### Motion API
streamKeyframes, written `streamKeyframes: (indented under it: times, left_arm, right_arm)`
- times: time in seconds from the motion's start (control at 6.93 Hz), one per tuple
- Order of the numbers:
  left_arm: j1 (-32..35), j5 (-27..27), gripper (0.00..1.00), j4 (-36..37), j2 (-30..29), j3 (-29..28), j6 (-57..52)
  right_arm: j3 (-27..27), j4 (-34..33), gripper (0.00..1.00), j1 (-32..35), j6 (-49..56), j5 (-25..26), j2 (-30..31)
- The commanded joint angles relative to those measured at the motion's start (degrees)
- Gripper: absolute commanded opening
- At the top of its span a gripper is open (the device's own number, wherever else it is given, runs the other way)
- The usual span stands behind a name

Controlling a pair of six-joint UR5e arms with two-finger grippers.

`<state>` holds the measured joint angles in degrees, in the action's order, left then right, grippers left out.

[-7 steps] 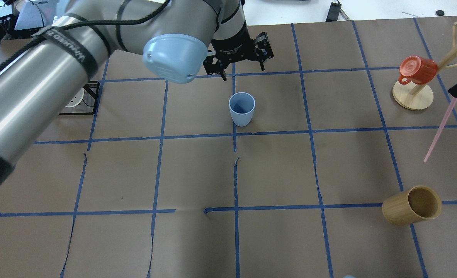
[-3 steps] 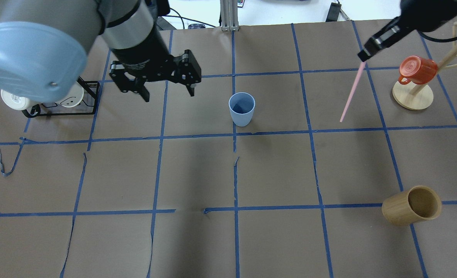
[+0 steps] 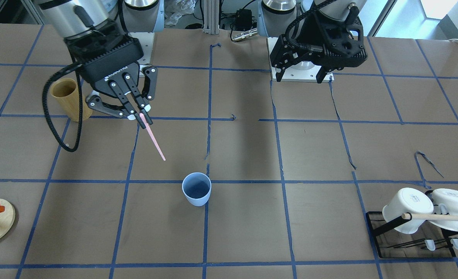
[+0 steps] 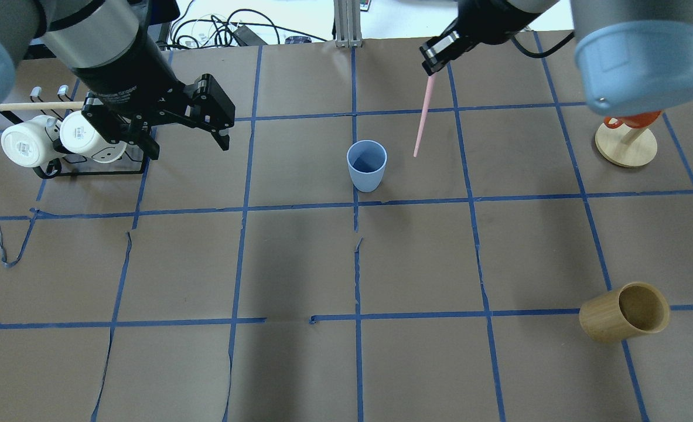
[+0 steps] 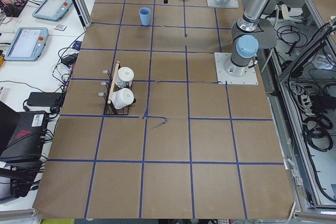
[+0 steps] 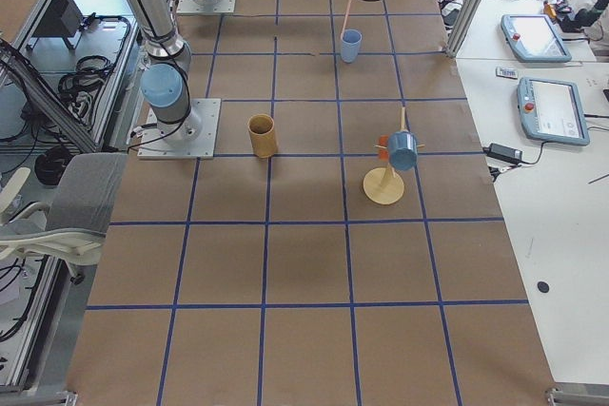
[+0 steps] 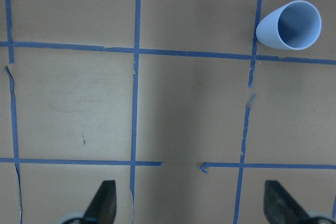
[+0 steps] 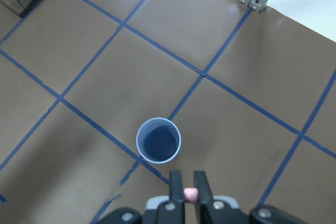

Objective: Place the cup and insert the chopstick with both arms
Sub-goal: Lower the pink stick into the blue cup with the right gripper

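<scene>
The light blue cup [image 4: 367, 164] stands upright and empty on the brown table mat; it also shows in the front view [image 3: 196, 189] and the right wrist view [image 8: 158, 140]. My right gripper [image 4: 431, 61] [image 3: 143, 120] is shut on the top end of the pink chopstick [image 4: 423, 120] [image 3: 154, 141], which hangs tilted. Its lower tip is in the air beside the cup, apart from it. My left gripper [image 4: 188, 146] [image 3: 301, 77] is open and empty, well to the cup's left. The cup sits at the top right of the left wrist view [image 7: 290, 24].
A black rack with white mugs [image 4: 59, 138] and a wooden rod stands at the far left. A tan wooden cylinder [image 4: 624, 310] stands at the near right. A wooden mug tree [image 4: 625, 146] with a red mug is at the far right.
My right gripper has carried the pink chopstick leftward, close to the cup. My left gripper has moved left, away from the cup and toward the mug rack, still open.
</scene>
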<state>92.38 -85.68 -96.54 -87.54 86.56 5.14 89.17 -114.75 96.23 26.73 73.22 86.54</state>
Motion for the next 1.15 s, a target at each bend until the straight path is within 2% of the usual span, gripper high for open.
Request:
streamKeyframes:
  times: [0.0,0.43,1.01]
  left_arm:
    - [-1.94,0.08,1.0,0.21,0.17,0.36,-4.86]
    - [-2.12,0.6,1.0,0.3,0.26,0.36,-4.7]
    - [-2.38,0.78,1.0,0.3,0.17,0.27,-4.7]
  right_arm:
    - [0.12,-8.7,0.0,3.87,-2.47,0.0,-4.96]
    - [0.56,-10.93,0.0,6.59,-6.23,0.08,-6.74]
    - [2.05,-12.07,0.0,6.6,-6.25,0.87,-7.53]
